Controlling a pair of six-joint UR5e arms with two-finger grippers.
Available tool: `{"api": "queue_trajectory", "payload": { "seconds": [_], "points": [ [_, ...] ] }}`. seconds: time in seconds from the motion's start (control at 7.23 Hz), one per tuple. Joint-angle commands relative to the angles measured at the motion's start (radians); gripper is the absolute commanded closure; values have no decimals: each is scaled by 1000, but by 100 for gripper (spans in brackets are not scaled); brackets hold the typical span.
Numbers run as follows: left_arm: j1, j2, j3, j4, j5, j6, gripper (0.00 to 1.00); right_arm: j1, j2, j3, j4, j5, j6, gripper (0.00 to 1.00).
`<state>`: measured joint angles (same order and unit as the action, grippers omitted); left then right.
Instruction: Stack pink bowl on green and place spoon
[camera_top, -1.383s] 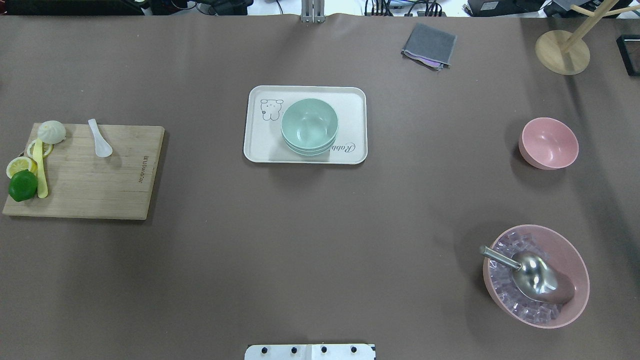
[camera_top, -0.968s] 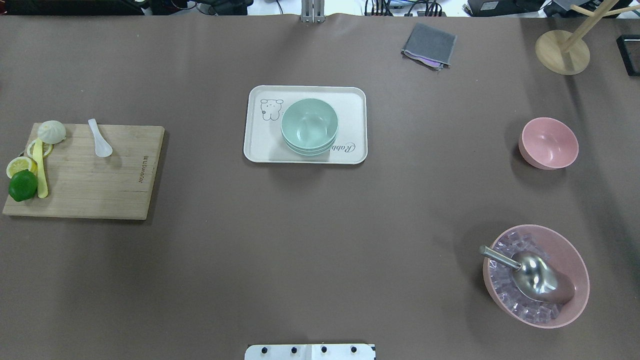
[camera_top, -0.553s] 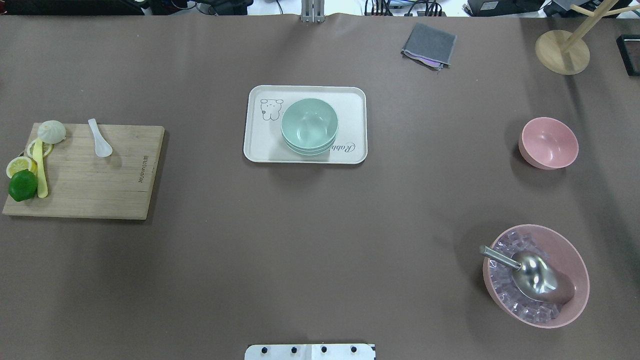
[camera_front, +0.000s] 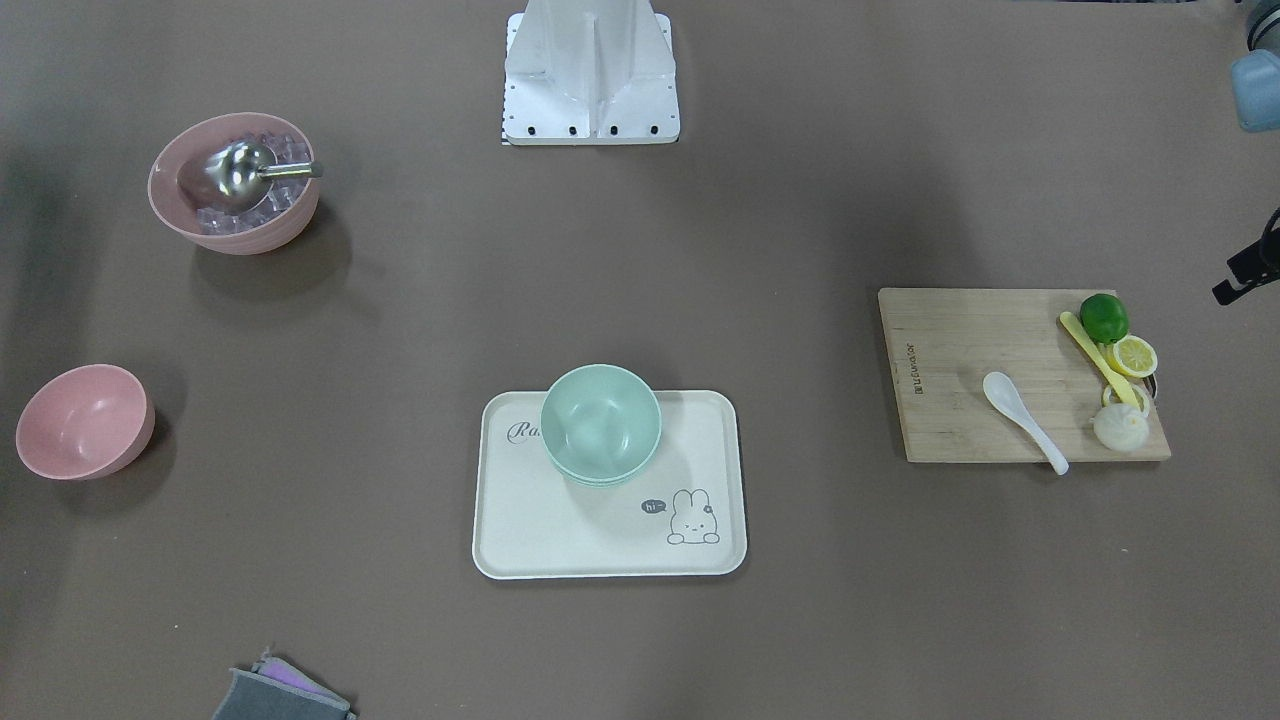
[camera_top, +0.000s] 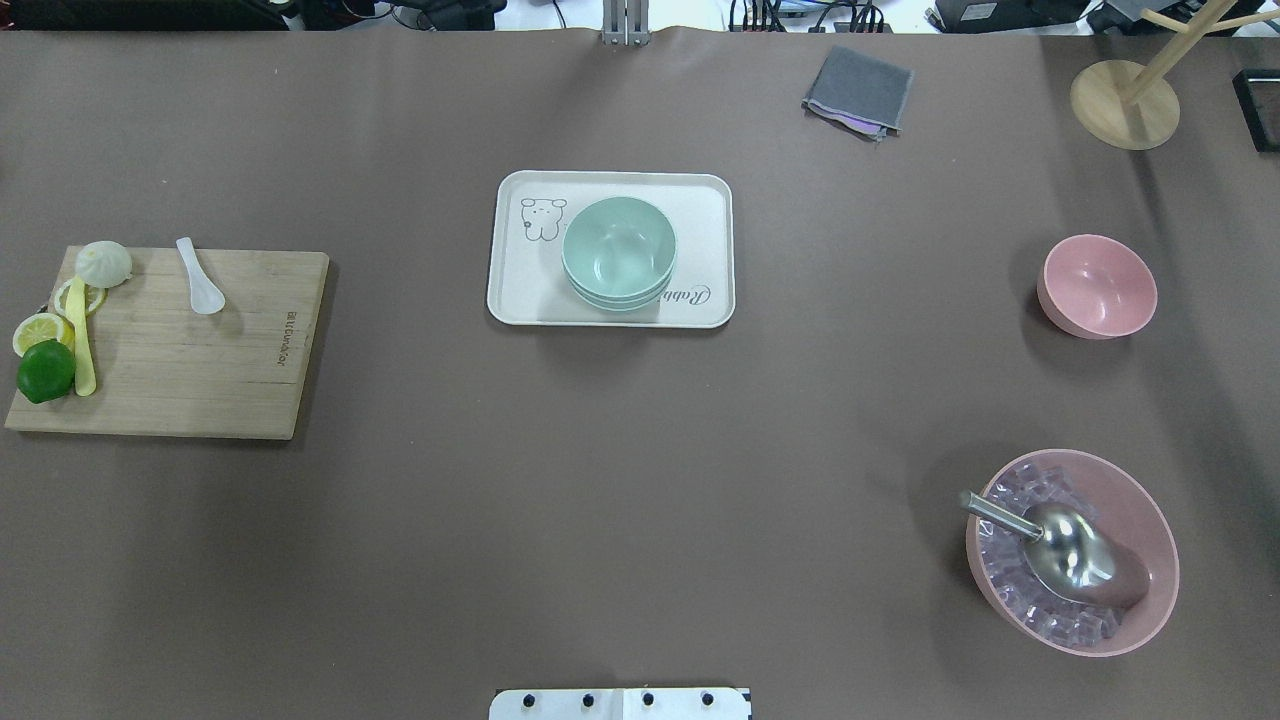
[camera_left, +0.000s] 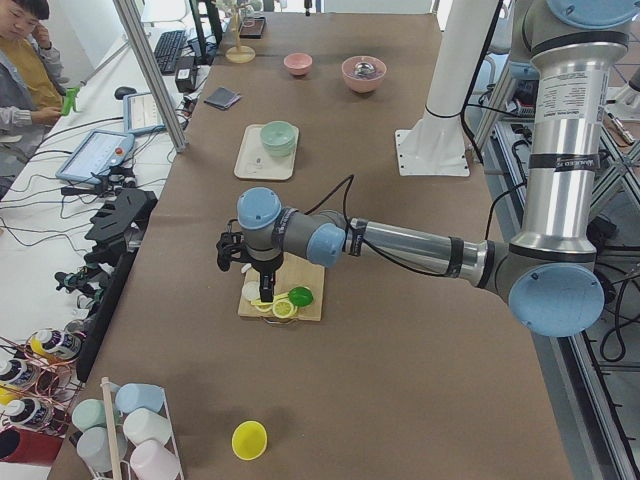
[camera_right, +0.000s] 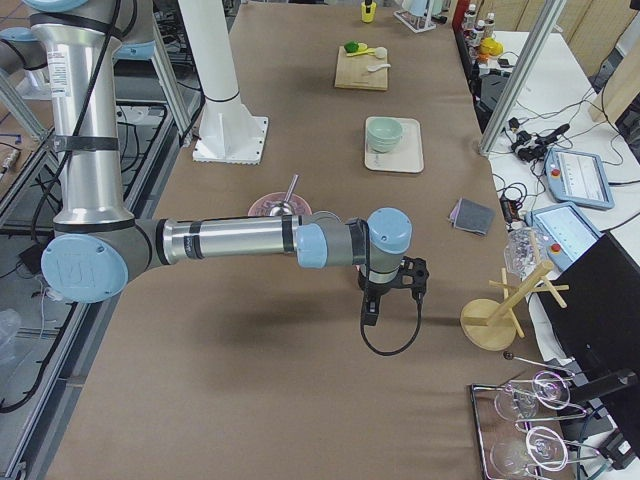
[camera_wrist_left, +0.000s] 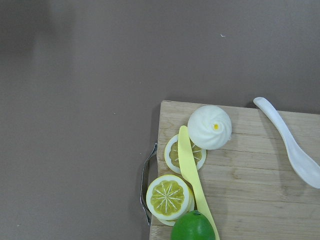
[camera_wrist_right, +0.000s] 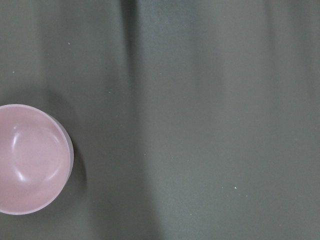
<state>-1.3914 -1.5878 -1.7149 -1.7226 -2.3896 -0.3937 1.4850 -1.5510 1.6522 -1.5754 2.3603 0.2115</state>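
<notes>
Neither arm is caught by the overhead view. There the pink bowl (camera_top: 1100, 287) is seen on the table's right side, well apart from the green bowl (camera_top: 619, 250) on the white tray (camera_top: 515, 295), and the white spoon (camera_top: 200, 277) is seen lying on the cutting board (camera_top: 200, 370) at the left. Only in the side views are the left gripper (camera_left: 265, 292), held over that board, and the right gripper (camera_right: 369, 312) shown, and both claws are spread.
</notes>
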Motion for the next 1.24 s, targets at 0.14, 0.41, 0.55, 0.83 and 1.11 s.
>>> {"api": "queue_trajectory", "payload": {
  "seconds": [0.14, 0.41, 0.55, 0.83, 1.11],
  "points": [
    [2, -9, -2, -2, 1, -5, 2, 0, -9, 4, -1, 5, 0, 0],
    [2, -9, 3, -34, 0, -11, 2, 0, -15, 6, -1, 25, 5, 0],
    [3, -14, -2, -37, 0, -10, 2, 0, -32, 6, -1, 69, 5, 0],
    [5, -12, 8, -52, 3, -2, 2, 0, -59, 1, 151, 99, 5, 0],
    [5, 61, 9, -186, 3, -13, 2, -3, -78, -2, 201, 105, 9, 0]
  ]
}}
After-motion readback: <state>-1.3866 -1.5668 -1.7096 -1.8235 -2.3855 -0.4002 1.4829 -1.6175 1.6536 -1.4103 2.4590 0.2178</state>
